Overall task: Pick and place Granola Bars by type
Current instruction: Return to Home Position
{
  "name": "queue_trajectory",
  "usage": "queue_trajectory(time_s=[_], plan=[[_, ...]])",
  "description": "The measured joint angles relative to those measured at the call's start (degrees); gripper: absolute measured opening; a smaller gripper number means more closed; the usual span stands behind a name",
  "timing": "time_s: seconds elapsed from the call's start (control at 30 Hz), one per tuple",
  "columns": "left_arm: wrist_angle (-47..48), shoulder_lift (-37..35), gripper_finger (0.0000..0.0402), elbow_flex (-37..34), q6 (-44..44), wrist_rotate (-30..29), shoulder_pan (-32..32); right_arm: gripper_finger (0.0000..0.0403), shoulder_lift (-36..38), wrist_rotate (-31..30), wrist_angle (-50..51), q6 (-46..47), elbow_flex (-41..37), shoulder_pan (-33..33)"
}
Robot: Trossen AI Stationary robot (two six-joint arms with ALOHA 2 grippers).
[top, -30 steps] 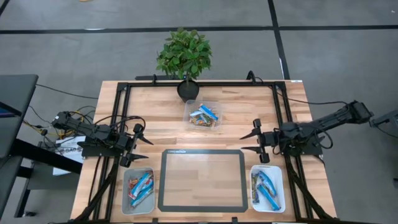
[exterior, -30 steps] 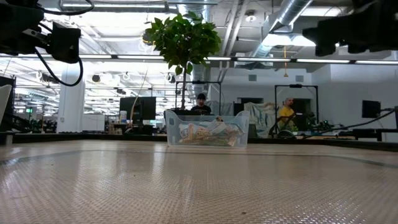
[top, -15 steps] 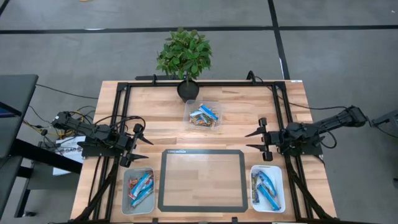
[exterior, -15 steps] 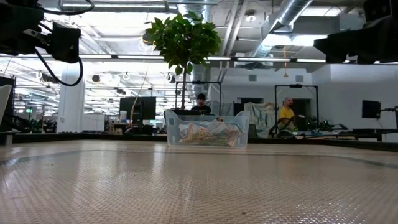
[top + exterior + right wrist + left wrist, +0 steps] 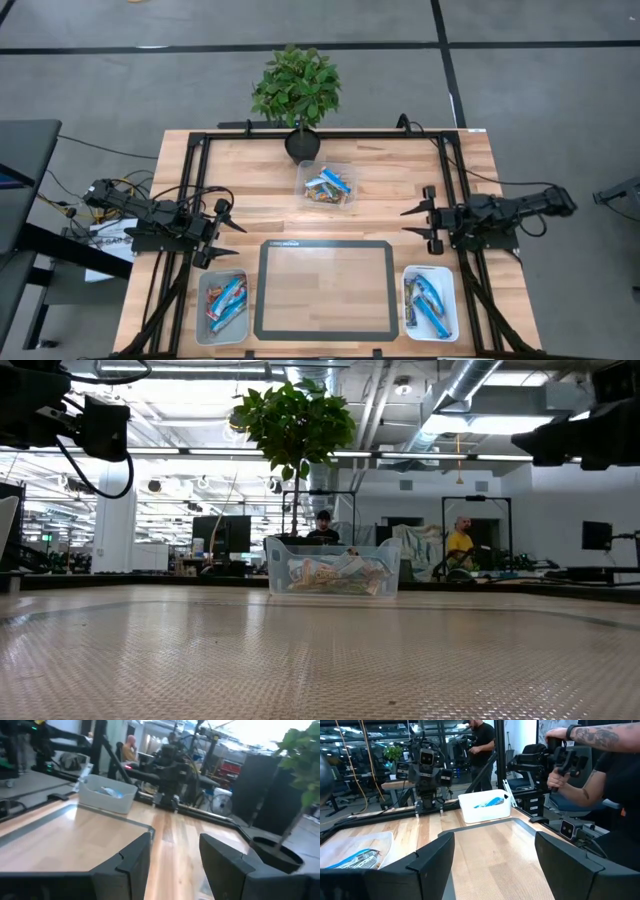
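- You are viewing 3 bins around a black-framed mat [image 5: 325, 289]. The centre bin [image 5: 327, 185], at the far side near the potted plant [image 5: 296, 88], is holding mixed granola bars [image 5: 326, 186], some blue-wrapped and some in lighter wrappers.
- The left bin [image 5: 223, 305] is carrying blue and red wrapped bars. The right bin [image 5: 430, 302] is carrying blue wrapped bars. Sorted bars are therefore lying in both side bins while stock is remaining in the centre bin, so judge the sort as partly done, with the centre bin's contents left to distribute.
- The left gripper [image 5: 228, 239] is hovering above the left bin's far edge, fingers spread apart and holding nothing.
- The right gripper [image 5: 418, 222] is hovering over the table's right side, between the centre bin and the right bin, fingers likewise spread and empty.
- The mat's far edge is bearing a small white mark; the text is too small to read. No wrapper brand is legible in any view.
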State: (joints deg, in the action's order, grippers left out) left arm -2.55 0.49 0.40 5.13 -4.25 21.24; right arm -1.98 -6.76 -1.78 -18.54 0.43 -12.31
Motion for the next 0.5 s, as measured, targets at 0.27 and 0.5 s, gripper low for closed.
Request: queue_trajectory(time_s=[0.27,0.5], plan=[[0.0,0.0,0.027,0.0,-0.2,0.0,0.0,0.0164,-0.7,-0.5,0.0,3.7,0.0,3.8],[0.0,0.0,0.027,0.0,-0.2,0.0,0.0,0.0165,-0.7,-0.7,0.0,5.0,0.0,5.8]])
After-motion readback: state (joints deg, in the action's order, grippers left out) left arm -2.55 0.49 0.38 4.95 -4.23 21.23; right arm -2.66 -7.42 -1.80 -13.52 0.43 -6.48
